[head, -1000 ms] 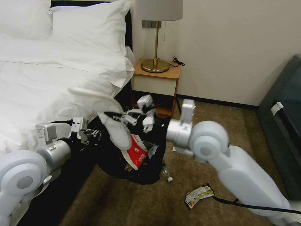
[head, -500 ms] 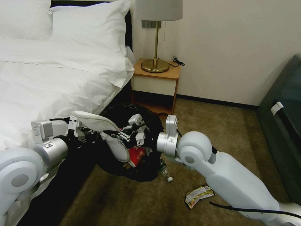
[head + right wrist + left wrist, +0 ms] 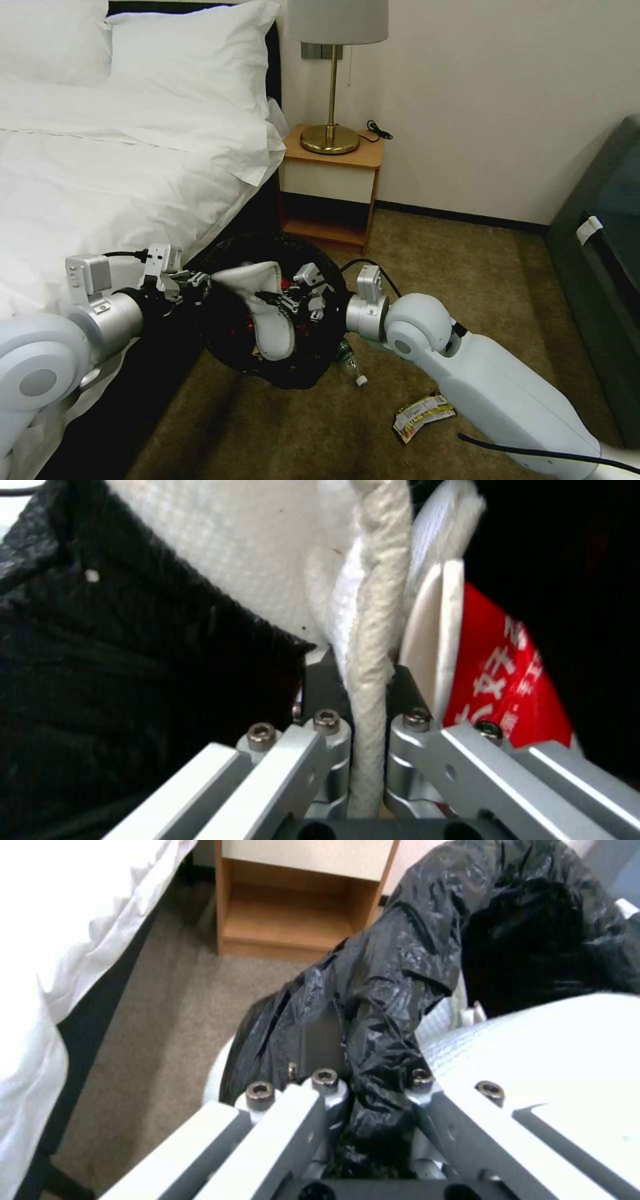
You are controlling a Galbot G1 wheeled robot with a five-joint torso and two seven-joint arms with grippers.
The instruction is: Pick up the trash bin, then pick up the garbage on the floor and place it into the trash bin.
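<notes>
The trash bin (image 3: 300,370), lined with a crinkly black bag, is tilted beside the bed with its mouth facing me. My left gripper (image 3: 193,283) is shut on the bin's bagged rim (image 3: 400,965), with black plastic pinched between its fingers (image 3: 320,1035). My right gripper (image 3: 283,303) sits inside the bin's mouth, shut on the edge of a white slipper (image 3: 267,320). The slipper's thick rim (image 3: 370,630) runs between the jaws. A red snack wrapper (image 3: 507,680) lies in the bin beside it. On the carpet lie a small green bottle (image 3: 348,360) and a yellow-silver wrapper (image 3: 420,415).
The bed (image 3: 100,173) with its white duvet is close on the left, right behind the bin. A wooden nightstand (image 3: 330,180) with a brass lamp (image 3: 331,80) stands behind the bin. A dark sofa (image 3: 600,267) fills the right side. Open carpet (image 3: 320,433) lies in front.
My right gripper has come down with the white slipper, from above the bin into its mouth. The slipper now covers most of the red wrapper. The left gripper has kept its hold.
</notes>
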